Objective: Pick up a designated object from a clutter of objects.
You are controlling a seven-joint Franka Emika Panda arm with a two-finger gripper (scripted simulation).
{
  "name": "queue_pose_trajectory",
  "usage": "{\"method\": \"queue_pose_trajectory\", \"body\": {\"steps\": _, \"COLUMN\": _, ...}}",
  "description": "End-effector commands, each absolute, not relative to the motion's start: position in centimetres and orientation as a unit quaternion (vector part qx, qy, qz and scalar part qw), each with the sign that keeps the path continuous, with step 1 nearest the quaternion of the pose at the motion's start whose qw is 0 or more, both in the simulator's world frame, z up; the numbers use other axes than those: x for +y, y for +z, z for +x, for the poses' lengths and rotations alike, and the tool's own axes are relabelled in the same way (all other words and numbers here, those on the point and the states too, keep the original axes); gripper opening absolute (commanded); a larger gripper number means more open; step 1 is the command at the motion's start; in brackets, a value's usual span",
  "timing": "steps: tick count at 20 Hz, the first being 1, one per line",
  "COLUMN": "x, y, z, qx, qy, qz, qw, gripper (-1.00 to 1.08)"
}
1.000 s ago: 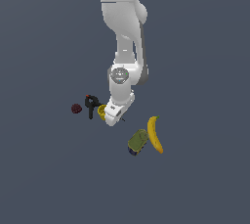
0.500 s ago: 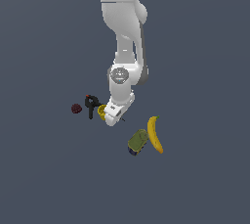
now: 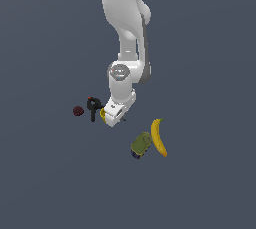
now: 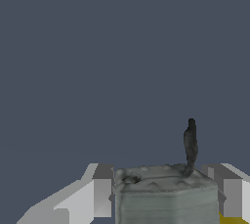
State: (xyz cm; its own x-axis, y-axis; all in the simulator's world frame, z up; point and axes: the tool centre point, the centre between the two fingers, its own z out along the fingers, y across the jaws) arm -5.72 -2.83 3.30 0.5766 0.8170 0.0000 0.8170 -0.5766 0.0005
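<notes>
In the wrist view the tiny grey-blue blocky item [image 4: 166, 196] sits between my two fingers, with a thin dark stub [image 4: 190, 142] rising from it. My gripper [image 4: 163, 184] stands low over the floor, and both fingers [image 4: 97, 196] press against the item's sides. In the exterior view my gripper [image 3: 116, 119] is down among the clutter, right beside the yellow cup [image 3: 103, 114], and the item is hidden under my hand. The black clamp [image 3: 93, 107] and the dark red berry [image 3: 78, 111] lie toward the exterior view's left.
The olive-green can [image 3: 141, 145] and the yellow banana [image 3: 159, 137] lie toward the exterior view's right of my gripper. A sliver of the yellow cup [image 4: 230, 219] shows by one finger in the wrist view. The floor is plain dark grey.
</notes>
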Motion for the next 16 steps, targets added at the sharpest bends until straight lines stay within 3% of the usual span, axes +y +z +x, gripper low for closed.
{"method": "queue_pose_trajectory", "body": {"steps": 1, "x": -3.4, "y": 4.5, "z": -5.8, "qx": 0.460, "qy": 0.001, "qz": 0.888, "qw": 0.001, "gripper": -1.00}}
{"method": "queue_pose_trajectory", "body": {"steps": 16, "x": -8.8, "y": 16.9, "z": -7.4, "qx": 0.460, "qy": 0.001, "qz": 0.888, "qw": -0.001, "gripper": -1.00}}
